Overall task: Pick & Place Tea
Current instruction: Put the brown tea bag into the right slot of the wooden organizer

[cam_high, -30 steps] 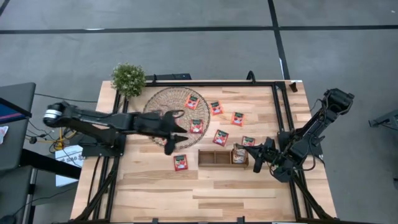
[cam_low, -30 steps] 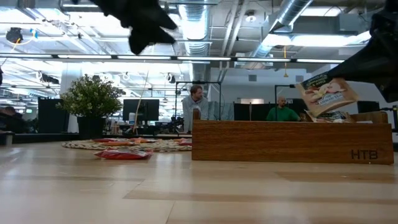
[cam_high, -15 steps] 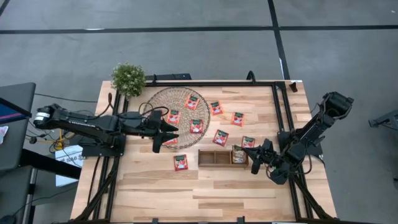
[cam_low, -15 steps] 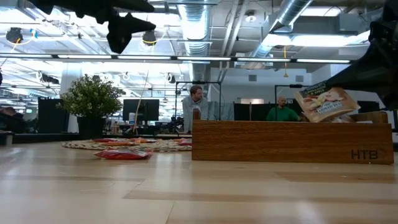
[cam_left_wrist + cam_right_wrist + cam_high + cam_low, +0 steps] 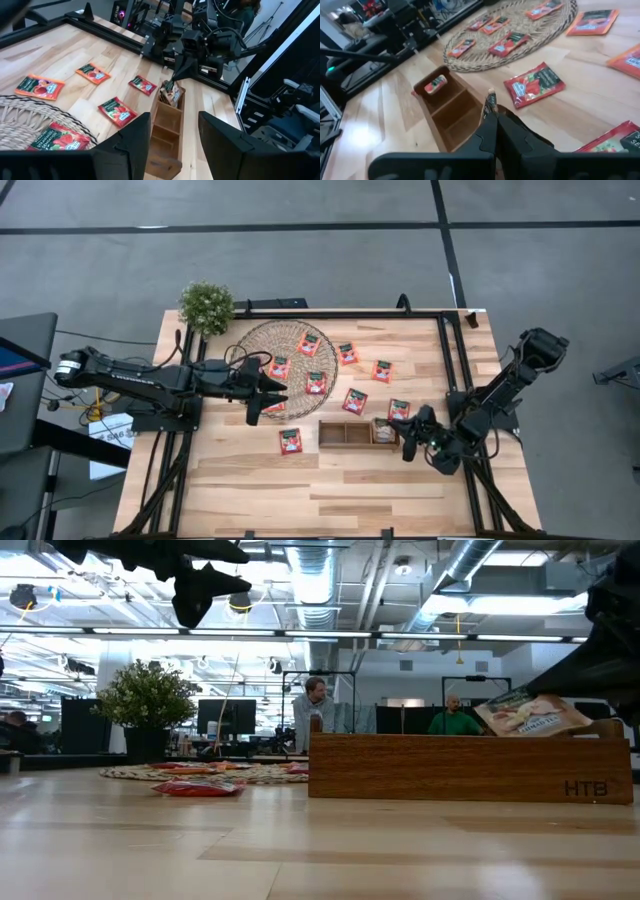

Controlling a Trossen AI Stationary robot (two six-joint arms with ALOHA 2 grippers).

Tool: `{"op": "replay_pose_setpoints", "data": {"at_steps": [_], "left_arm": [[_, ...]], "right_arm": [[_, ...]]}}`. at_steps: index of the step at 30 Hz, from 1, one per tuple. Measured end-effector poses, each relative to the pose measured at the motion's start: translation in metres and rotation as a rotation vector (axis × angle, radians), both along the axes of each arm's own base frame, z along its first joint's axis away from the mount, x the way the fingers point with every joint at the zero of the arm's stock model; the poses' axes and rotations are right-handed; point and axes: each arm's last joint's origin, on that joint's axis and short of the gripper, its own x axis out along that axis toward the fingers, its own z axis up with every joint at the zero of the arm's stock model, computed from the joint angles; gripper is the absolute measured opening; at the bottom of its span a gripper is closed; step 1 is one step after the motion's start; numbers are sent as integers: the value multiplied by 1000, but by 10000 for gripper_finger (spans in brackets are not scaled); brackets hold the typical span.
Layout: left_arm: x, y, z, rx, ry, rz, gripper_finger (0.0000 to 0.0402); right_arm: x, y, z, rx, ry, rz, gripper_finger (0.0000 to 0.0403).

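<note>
One pale flat square tea sachet [image 5: 530, 712], light and floppy, hangs edge-pinched in the shut right tool [image 5: 491, 111] over the brown three-part wooden tray [image 5: 355, 433]; the left tool [image 5: 268, 392] hovers apart above the round woven mat [image 5: 258, 345].

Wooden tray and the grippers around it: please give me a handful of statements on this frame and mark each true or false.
1. The right gripper is shut on a tea sachet over the end compartment of the wooden tray. True.
2. The left gripper is holding a red sachet. False: it is open and empty, above the edge of the woven mat.
3. The tray's middle compartment is full of sachets. False: in the right wrist view it is bare.
4. One red sachet lies on the table just left of the tray. True.
5. The potted plant stands inside the tray. False: it stands at the table's far left corner.
</note>
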Motion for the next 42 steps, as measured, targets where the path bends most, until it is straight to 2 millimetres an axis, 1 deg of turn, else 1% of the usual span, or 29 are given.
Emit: {"op": "replay_pose_setpoints", "data": {"at_steps": [8,26,29,37,40,42], "left_arm": [[0,-1,0,-5,0,-23,158],[0,-1,0,-4,0,-31,158],[0,-1,0,-5,0,-31,158],[0,-1,0,-10,0,-50,158],[0,-2,0,-11,0,-52,158],[0,-2,0,-12,0,-52,158]], "right_arm": [[7,-8,0,5,10,-50,0],[3,-3,-1,37,16,-8,2],[3,-3,-1,37,17,-8,18],[3,-2,-2,76,41,19,95],[3,-1,-2,116,50,27,111],[3,-1,-1,142,53,37,114]]}}
